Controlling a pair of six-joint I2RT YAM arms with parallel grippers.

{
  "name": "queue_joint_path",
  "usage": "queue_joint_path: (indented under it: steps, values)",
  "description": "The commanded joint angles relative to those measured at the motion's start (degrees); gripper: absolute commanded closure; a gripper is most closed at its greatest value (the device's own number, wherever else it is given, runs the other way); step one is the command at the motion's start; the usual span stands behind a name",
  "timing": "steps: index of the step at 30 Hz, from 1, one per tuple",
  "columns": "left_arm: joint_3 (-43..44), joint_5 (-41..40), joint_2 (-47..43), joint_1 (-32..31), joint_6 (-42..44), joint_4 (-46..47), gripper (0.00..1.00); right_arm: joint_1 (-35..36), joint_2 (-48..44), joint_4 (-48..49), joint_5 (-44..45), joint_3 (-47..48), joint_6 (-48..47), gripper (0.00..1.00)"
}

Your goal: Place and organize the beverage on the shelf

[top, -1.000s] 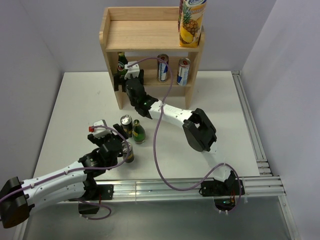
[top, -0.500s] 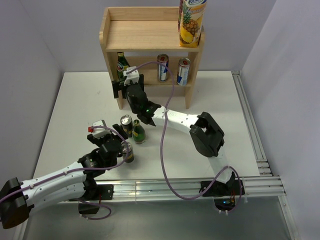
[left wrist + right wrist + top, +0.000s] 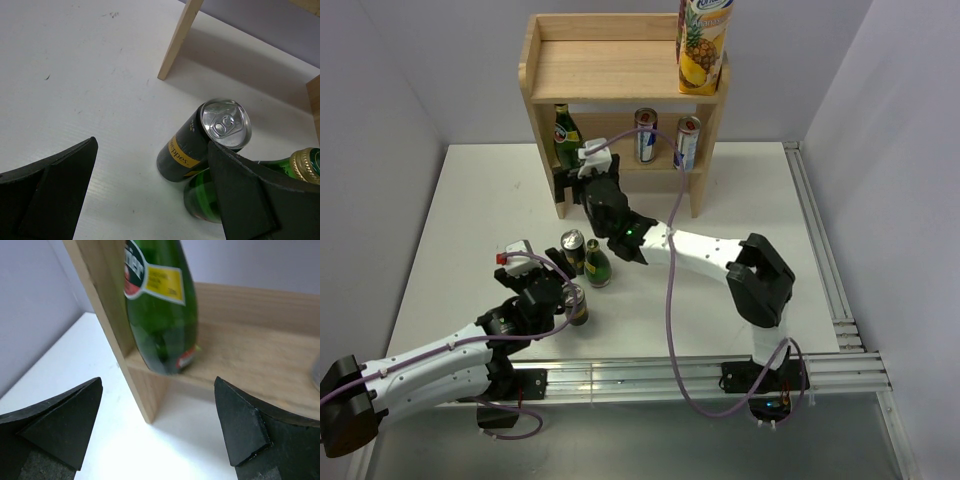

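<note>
At the upper left of the right wrist view, a green bottle (image 3: pixel 160 315) stands on the lower board of the shelf (image 3: pixel 260 355), close against its side panel. The right gripper (image 3: pixel 158 390) hangs spread just before it, holding nothing. The bottle's red, white and yellow label is cut off and unreadable. On the table (image 3: pixel 75 75), lower right of the left wrist view, a dark can (image 3: pixel 197 140) reading "…eppes" stands just beside a second green bottle (image 3: pixel 202 197), with the left gripper (image 3: pixel 152 146) spread and empty near them. Glass should be heavy, stiff, slick and breakable, so grip the labelled body. The can likely dents, so squeeze it lightly at mid-height.
</note>
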Motion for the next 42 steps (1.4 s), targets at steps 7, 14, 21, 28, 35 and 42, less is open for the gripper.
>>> queue_joint_path:
  steps: [7,14,21,28,35,42]
  values:
    - [-0.89,6.82,-6.91,0.18,8.50,5.48,0.01,6.62,-23.68,2.51,7.10,-17.22,-0.28,0.00]
    - [3.41,22.02,-6.48,0.09,15.89,5.68,0.01,10.06,-34.95,-1.35,11.94,-27.52,3.84,0.00]
    - [6.13,23.26,-8.49,-0.35,11.68,-1.18,0.01,11.38,-44.79,-5.05,13.96,-37.70,10.69,0.00]
    - [12.90,26.08,-9.20,-0.70,6.08,-14.79,0.01,12.26,-51.74,-8.12,15.19,-44.40,15.01,0.00]
    - [14.84,24.86,-6.57,-2.45,-3.25,-24.29,0.01,13.05,-57.19,-11.28,16.69,-48.88,18.35,0.00]
    - [13.43,15.20,-5.07,-13.60,-16.43,-32.02,0.01,13.93,-63.52,-14.80,18.62,-53.01,20.63,0.00]
